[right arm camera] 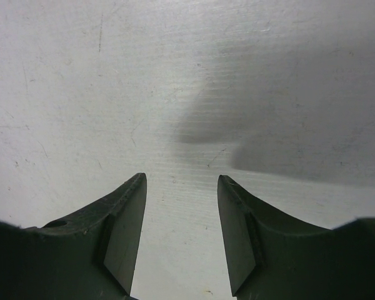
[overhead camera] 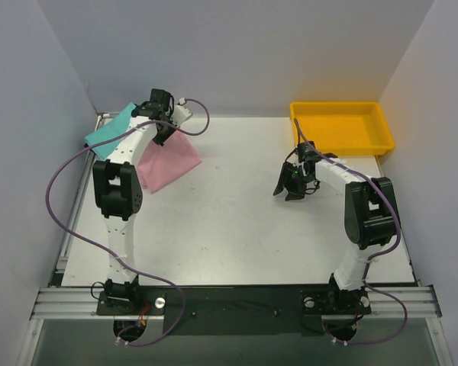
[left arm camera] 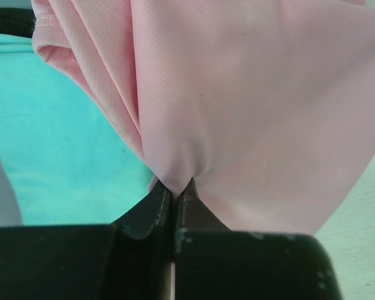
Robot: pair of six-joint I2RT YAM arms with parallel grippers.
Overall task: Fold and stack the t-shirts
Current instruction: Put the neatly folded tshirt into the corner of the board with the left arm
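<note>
A light pink t-shirt hangs from my left gripper at the back left of the table, partly over a teal-green t-shirt. My left gripper is above them, shut on a pinch of the pink t-shirt; the cloth fans out from its tips, with the teal-green t-shirt beneath on the left. My right gripper hangs open over bare table at centre right; nothing is between its fingers.
A yellow tray stands at the back right, just beyond the right arm. White walls close in the left, back and right sides. A purple cable loops off the left arm.
</note>
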